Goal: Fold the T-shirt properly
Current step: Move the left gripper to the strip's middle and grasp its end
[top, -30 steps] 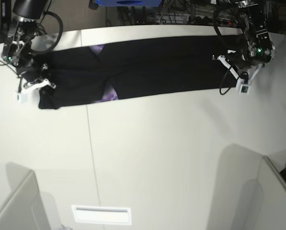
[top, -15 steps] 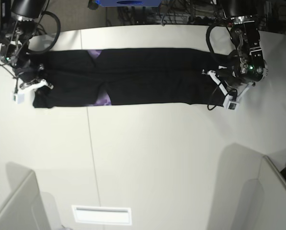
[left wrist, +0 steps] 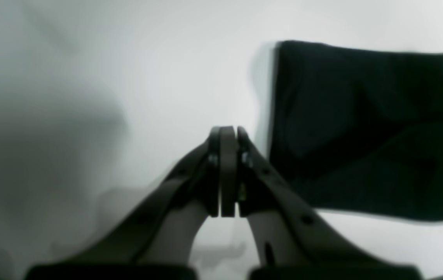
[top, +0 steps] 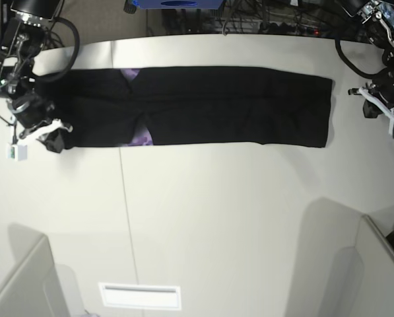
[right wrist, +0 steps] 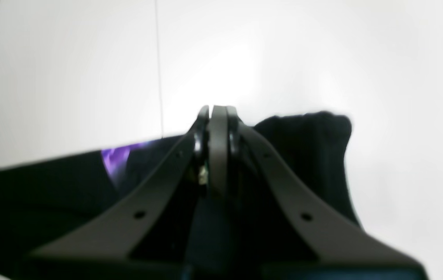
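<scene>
Shirt (top: 210,105) lies on the white counter (top: 216,218) as a long, low black band running from side to side, across the far part of the base view. Two small purple patches of its print show toward the right arm's end, one at the far edge and one at the near edge. A crease runs lengthwise along the band, and its end by the left arm spreads a little, with a slanting fold in the cloth there.

The left gripper (left wrist: 228,132) is pressed together, its tips side by side with nothing between them. It stands off the end of the shirt, over bare counter, near the cloth but apart from it in the base view.

The right gripper (right wrist: 218,111) is also pressed together. It is at the other end of the shirt, by the near edge, and its tips overlap the black cloth in the base view; whether they touch it I cannot tell. In the right wrist view the cloth spreads behind and to both sides of the fingers, with a purple patch to one side and a rounded corner to the other.

A thin seam (top: 127,211) crosses the counter and meets the near edge of the shirt beside the purple patch. A white rectangle (top: 140,296) lies at the near side of the counter.
</scene>
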`<act>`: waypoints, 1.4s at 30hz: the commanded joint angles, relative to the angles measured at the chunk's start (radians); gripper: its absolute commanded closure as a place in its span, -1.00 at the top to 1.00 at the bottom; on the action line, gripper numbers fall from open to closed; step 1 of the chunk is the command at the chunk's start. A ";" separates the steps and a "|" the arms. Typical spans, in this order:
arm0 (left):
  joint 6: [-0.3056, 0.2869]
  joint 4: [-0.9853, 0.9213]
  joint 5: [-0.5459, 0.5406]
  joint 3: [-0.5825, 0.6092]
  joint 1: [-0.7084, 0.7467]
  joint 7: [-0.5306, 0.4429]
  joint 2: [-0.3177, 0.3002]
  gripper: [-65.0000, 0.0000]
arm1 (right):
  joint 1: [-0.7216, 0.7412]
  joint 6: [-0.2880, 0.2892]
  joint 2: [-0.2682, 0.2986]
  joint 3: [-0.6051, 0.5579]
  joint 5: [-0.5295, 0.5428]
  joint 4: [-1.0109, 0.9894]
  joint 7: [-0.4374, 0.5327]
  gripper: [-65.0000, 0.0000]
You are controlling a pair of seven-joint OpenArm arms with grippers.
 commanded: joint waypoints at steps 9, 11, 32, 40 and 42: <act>-0.043 -0.209 -0.141 0.010 -0.015 -0.057 -0.019 1.00 | 0.009 0.001 -0.014 -0.004 0.013 0.022 0.019 -1.00; -0.043 -0.256 -0.138 0.070 -0.023 -0.118 -0.019 0.95 | 0.009 0.001 -0.019 -0.004 0.013 0.022 0.019 -1.00; 0.024 -0.549 -0.132 0.286 -0.044 -0.261 -0.033 -1.00 | -0.006 0.001 -0.033 -0.005 0.013 0.026 0.019 -1.00; 0.027 -0.426 -0.132 0.285 -0.035 -0.263 -0.094 -1.00 | -0.023 0.001 -0.033 -0.005 0.016 0.026 0.019 -1.00; 0.065 -0.330 -0.132 0.274 -0.009 -0.264 -0.091 -1.00 | -0.025 0.001 -0.033 -0.005 0.016 0.026 0.019 -1.00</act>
